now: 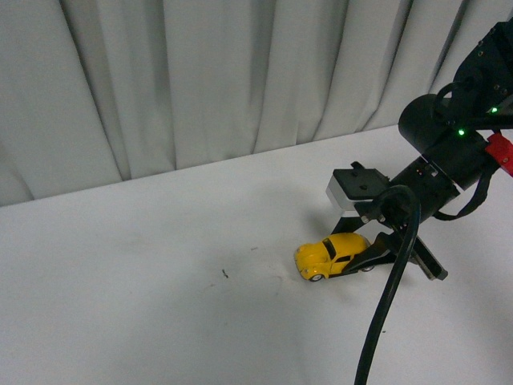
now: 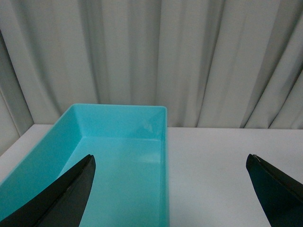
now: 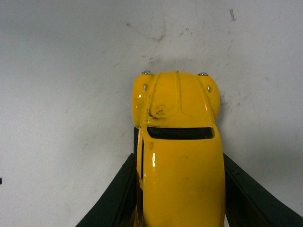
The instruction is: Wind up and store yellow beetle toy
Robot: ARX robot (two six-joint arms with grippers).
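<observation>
The beetle (image 1: pixel 333 255) is found on the table (image 1: pixel 160 305), to the right of the middle in the front view, with all wheels seemingly on the surface. It is held by the right end effector (image 1: pixel 358 250), whose two fingers (image 3: pixel 120 198) are pressed on both flanks of the rear half of the body, so this end effector is judged to be clenched on the toy. The long axis of the beetle is laid in the same line as the fingers, and the free end is pointed away from the wrist, toward the robot's left. Because of this alignment, a winding pull is expected to be made straight along this axis, with the wheels kept down on the table. The left end effector (image 2: pixel 170 158) is released, with its fingers wide apart, and it is not seen in the front view. A teal box (image 2: pixel 163 142) is shown under it; how far the box lies from the beetle cannot be told.
</observation>
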